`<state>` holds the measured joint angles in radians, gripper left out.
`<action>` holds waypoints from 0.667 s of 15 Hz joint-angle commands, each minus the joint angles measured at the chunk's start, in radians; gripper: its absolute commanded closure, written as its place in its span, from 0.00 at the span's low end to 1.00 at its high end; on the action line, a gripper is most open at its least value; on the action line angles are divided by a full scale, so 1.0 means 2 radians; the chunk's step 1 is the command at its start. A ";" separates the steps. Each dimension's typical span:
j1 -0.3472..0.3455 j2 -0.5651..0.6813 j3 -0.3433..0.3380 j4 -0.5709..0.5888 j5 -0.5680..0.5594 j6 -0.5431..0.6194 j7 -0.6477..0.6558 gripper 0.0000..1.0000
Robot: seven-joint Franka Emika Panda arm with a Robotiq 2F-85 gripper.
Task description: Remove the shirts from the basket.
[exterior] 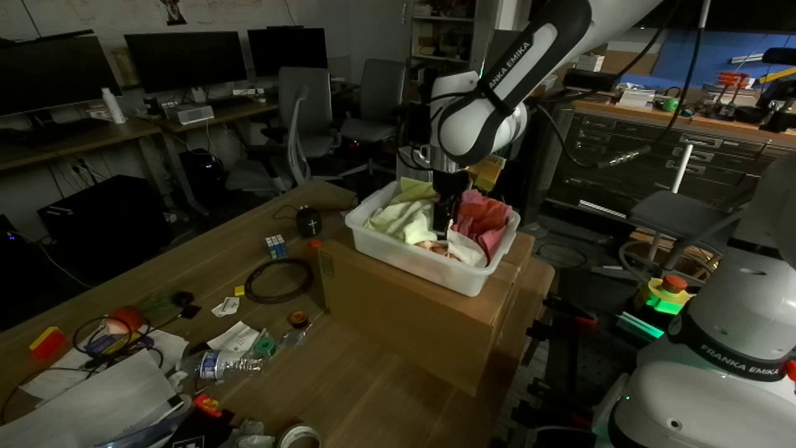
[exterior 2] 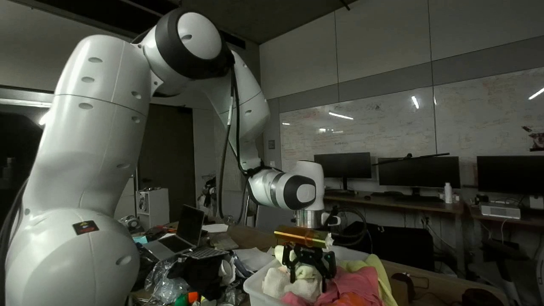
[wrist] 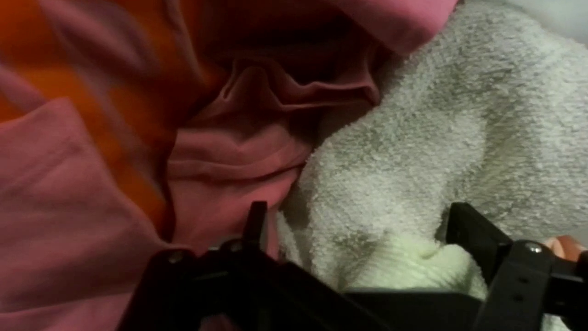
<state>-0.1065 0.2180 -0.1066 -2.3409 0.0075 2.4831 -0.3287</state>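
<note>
— How are you placed in there?

— In an exterior view my gripper [exterior: 444, 227] points down inside the basket [exterior: 410, 258]. Beside the fingers [exterior: 440, 214] I have a pink shirt [exterior: 479, 218] on one side and green cloth [exterior: 398, 218] on the other. A box [exterior: 404, 317] sits below them, under the basket. It's dark there, so I can't read the tips.

— Any clearer from elsewhere?

— Yes. In an exterior view I see both fingers well apart, an amber plate [exterior 2: 301, 238] above them. White cloth [exterior 2: 274, 284] lies between and beside them; the pink shirt spreads beside one.

— And the wrist view?

— Fingers spread wide. White cloth runs between them and on past the tips, with a yellowish fold [wrist: 409, 264] closer in. The pink shirt is to their left, an orange patch [wrist: 23, 41] among its folds.

— Got hold of anything?

— Not that I can see; cloth sits in the gap, unpinched. Shirt and cloths lie in the basket, around the fingers.
</note>
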 commanded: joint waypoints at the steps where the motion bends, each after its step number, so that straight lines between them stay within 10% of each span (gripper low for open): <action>1: -0.020 0.037 0.012 0.031 0.015 0.006 -0.019 0.00; 8: -0.028 0.052 0.016 0.038 0.003 0.020 -0.012 0.00; 9: -0.029 0.054 0.017 0.037 0.005 0.023 -0.011 0.25; 10: -0.028 0.054 0.016 0.037 0.003 0.025 -0.010 0.26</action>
<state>-0.1453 0.3035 -0.0895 -2.2868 0.0103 2.5024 -0.3386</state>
